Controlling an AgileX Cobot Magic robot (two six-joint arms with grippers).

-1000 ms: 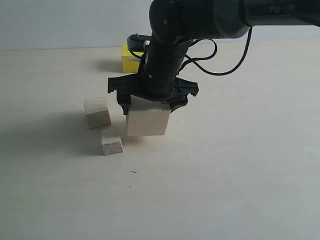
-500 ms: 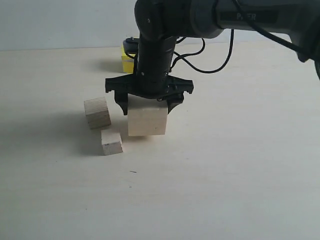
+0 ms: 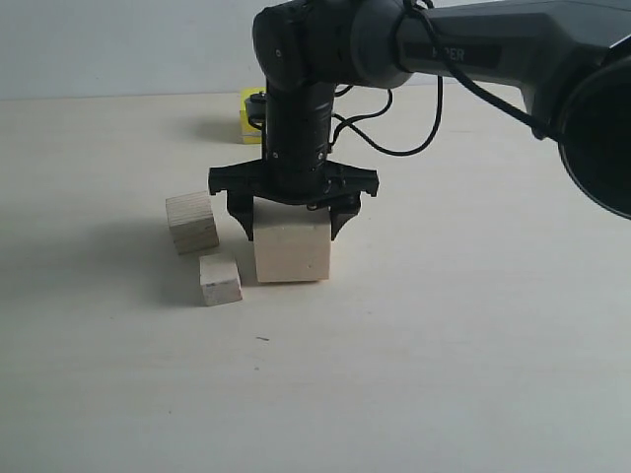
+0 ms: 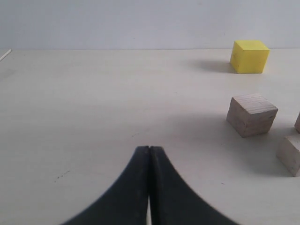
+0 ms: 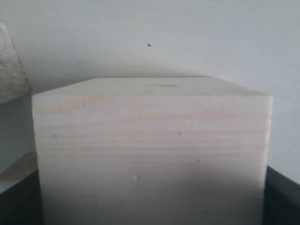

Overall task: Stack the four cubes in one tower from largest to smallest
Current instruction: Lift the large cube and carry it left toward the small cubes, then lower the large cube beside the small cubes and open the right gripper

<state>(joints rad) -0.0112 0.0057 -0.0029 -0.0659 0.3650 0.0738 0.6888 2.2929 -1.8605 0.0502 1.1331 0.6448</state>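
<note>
Right arm. The right gripper (image 3: 292, 223) points straight down over the table (image 3: 444, 374). Its jaws are spread wide and pinch the large pale wood cube (image 3: 291, 254) by its upper sides, with one black finger (image 3: 242, 212) on each flank. In the right wrist view the cube's grain face spans the whole gap between the two dark fingertips. The cube hangs level under the hand. Its bottom edge looks to meet the table, though I cannot tell for certain whether it bears weight there.

Other cubes, placed from the right gripper:
- The plywood cube (image 3: 191, 223) is out beyond the finger on the left arm's side. It is near the hand, clear of the held cube, and resting on the table.
- The smallest pale cube (image 3: 220, 280) is on that same side and closer to the exterior camera. It sits just beside the held cube's lower corner, with a narrow gap between them.
- The yellow cube (image 3: 248, 116) is behind the hand, farther from the camera, and partly hidden by the arm's wrist.

None of the cubes is stacked on another.

Left arm. The left gripper (image 4: 149, 185) has its fingers pressed together with nothing between them, well above bare table. The three loose cubes lie ahead of it and well apart from it. The yellow one is farthest, the plywood one is nearer, and the smallest one is nearest, cut by the frame edge.
</note>
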